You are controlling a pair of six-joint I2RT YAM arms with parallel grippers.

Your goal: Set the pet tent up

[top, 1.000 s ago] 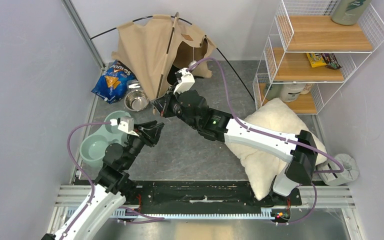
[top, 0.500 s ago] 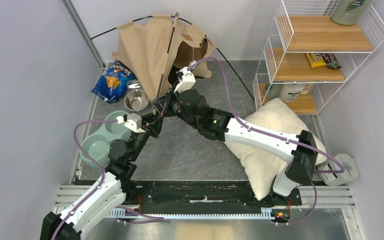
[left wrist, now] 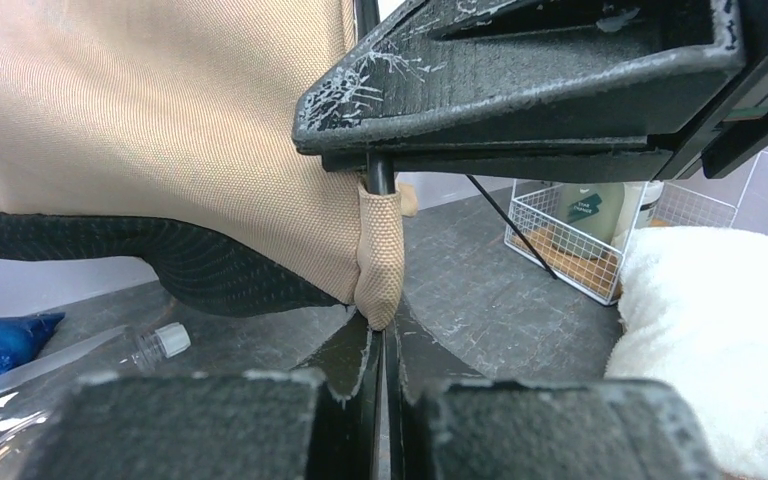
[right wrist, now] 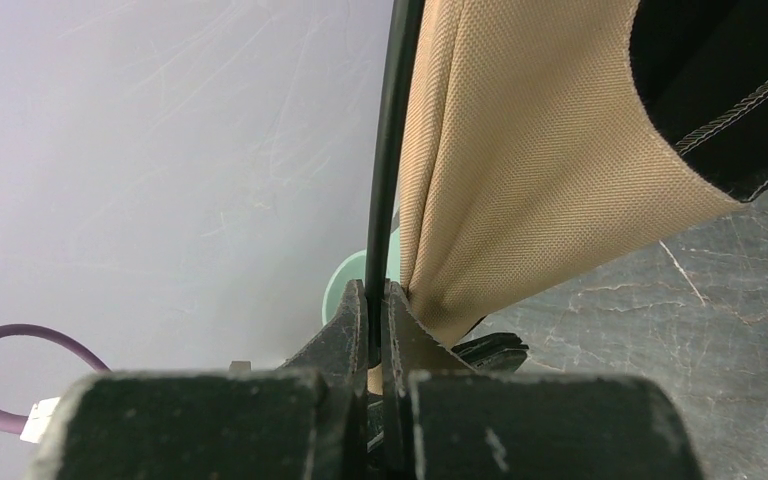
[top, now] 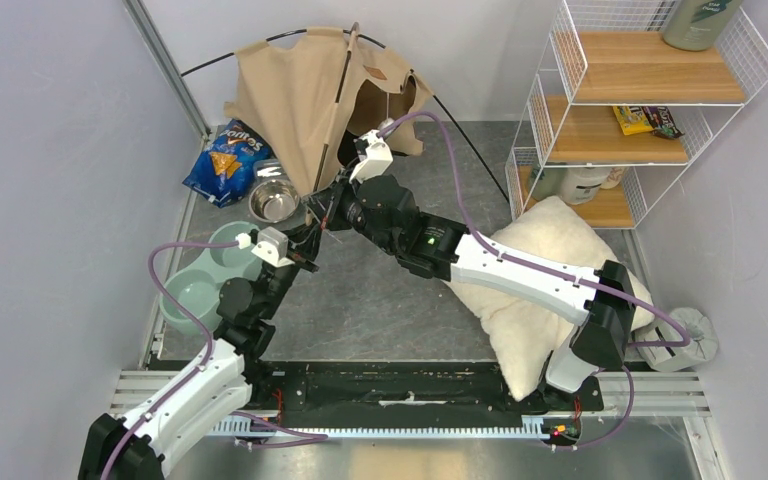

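The pet tent [top: 300,90], tan canvas on thin black poles, stands half raised at the back of the floor. My right gripper [top: 322,212] is at its front left corner, shut on a black pole [right wrist: 390,150] that runs up along the canvas edge. That pole's end sits in a tan webbing pocket [left wrist: 380,250] at the tent's corner. My left gripper [top: 305,258] is just below, and its jaws are shut on the bottom tip of that pocket [left wrist: 381,322]. The right fingers [left wrist: 520,90] hang directly above it.
A blue chip bag [top: 225,160], a steel bowl [top: 274,203] and a green double bowl [top: 200,285] lie left of the grippers. A clear bottle [left wrist: 110,360] lies nearby. A fluffy white pillow [top: 550,290] is on the right, below a wire shelf [top: 640,110].
My left gripper moved up and forward to the tent's corner and closed on the webbing pocket. The right gripper kept its hold on the pole and barely shifted.
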